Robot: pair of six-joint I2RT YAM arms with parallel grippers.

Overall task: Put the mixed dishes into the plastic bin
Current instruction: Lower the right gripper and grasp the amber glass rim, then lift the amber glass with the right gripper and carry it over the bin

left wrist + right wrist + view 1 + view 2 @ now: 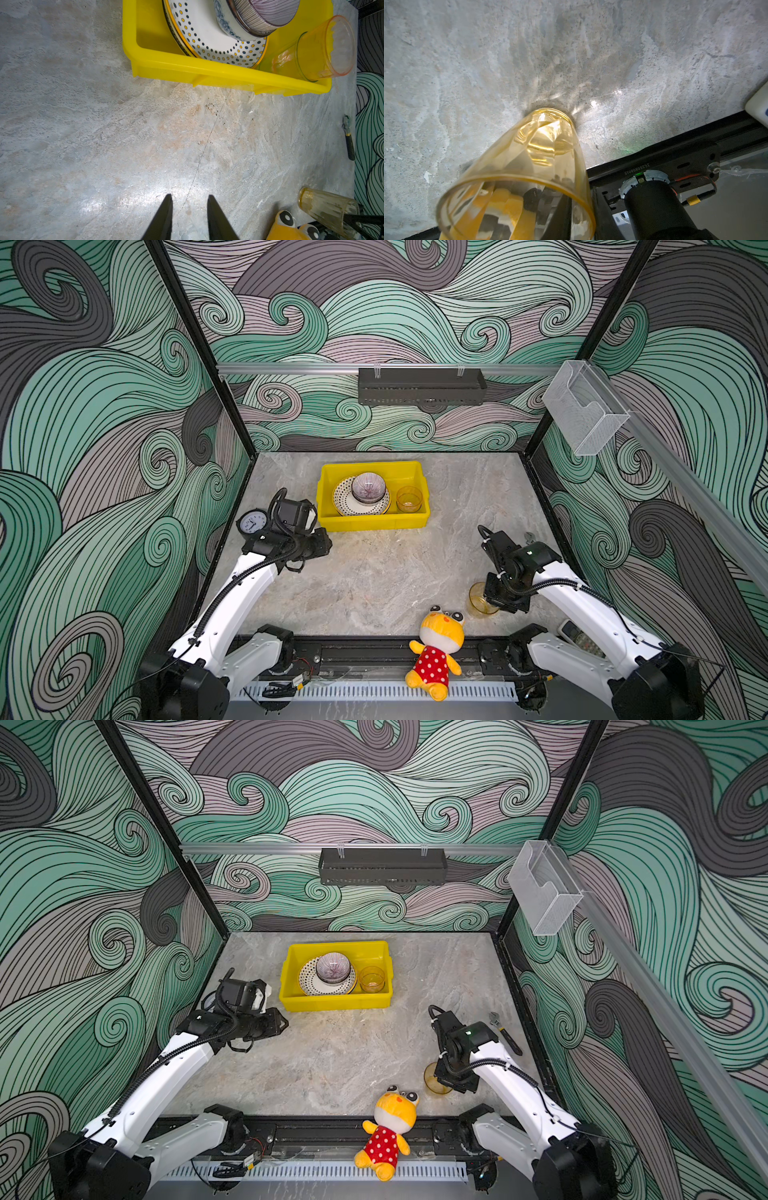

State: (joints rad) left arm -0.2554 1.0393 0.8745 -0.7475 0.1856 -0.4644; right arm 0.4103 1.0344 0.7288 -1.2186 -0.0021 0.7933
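Left fingers (pixel 164 220) hang spread over bare desk (pixel 83 124), nothing between them. My right fingers (pixel 365 219) are at the rim of the amber cup (pixel 529 162); whether they pinch it, I cannot tell. Its base sits on the desk near the plush toy (pixel 436 651), well apart from the yellow bin (pixel 374 466), which holds a dotted plate (pixel 345 506), a lilac bowl (pixel 368 487) and an orange cup (pixel 409 499).

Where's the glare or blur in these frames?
Left wrist view: glare patch on the table just ahead of the left gripper. Right wrist view: near rim of the amber cup is blurred, bright streaks by its base. Both top views: sharp, evenly lit.
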